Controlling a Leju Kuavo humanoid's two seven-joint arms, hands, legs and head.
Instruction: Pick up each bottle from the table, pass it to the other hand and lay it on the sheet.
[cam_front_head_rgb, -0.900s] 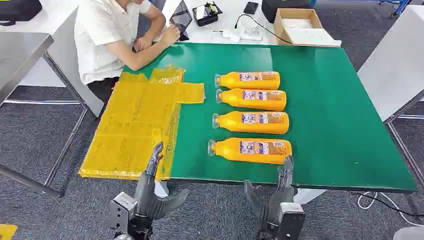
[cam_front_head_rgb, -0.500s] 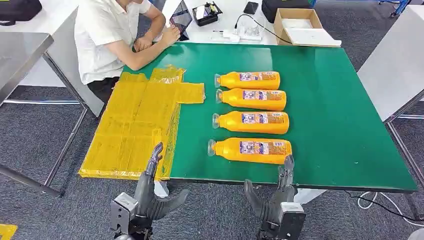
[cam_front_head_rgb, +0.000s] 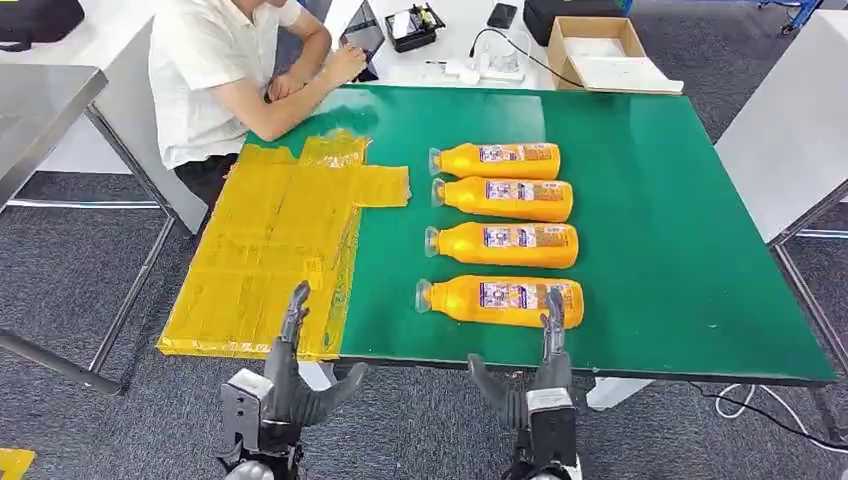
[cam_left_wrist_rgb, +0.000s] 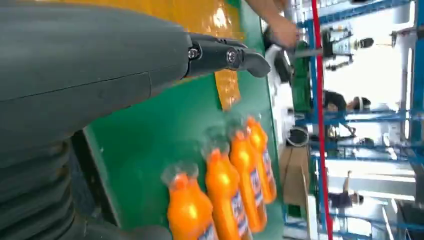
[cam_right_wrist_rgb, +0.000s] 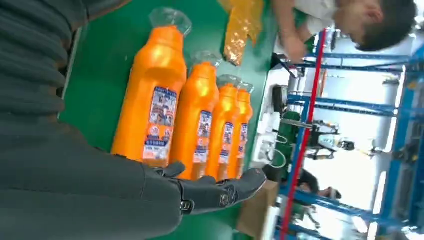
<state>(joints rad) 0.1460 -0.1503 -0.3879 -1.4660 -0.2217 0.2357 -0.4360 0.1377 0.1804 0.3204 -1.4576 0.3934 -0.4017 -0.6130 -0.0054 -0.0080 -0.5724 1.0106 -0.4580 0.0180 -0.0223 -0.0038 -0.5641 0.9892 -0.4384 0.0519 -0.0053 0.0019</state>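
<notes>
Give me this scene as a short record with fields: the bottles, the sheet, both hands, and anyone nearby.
bottles: four orange, lying in a row on the green table; nearest bottle
sheet: yellow, on the table's left side, no bottle on it
left hand: open, at the sheet's near edge
right hand: open, fingers reaching up at the nearest bottle
person: seated at the far left corner

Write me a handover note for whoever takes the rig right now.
Left hand: open, holding nothing, at the table's near edge by the yellow sheet.
Right hand: open, fingertips reaching over the nearest orange bottle; no grip visible.
Four orange bottles lie in a row on the green table, caps toward the sheet.
Done: nothing on the sheet.
Left: pick, pass and lay all four.
</notes>
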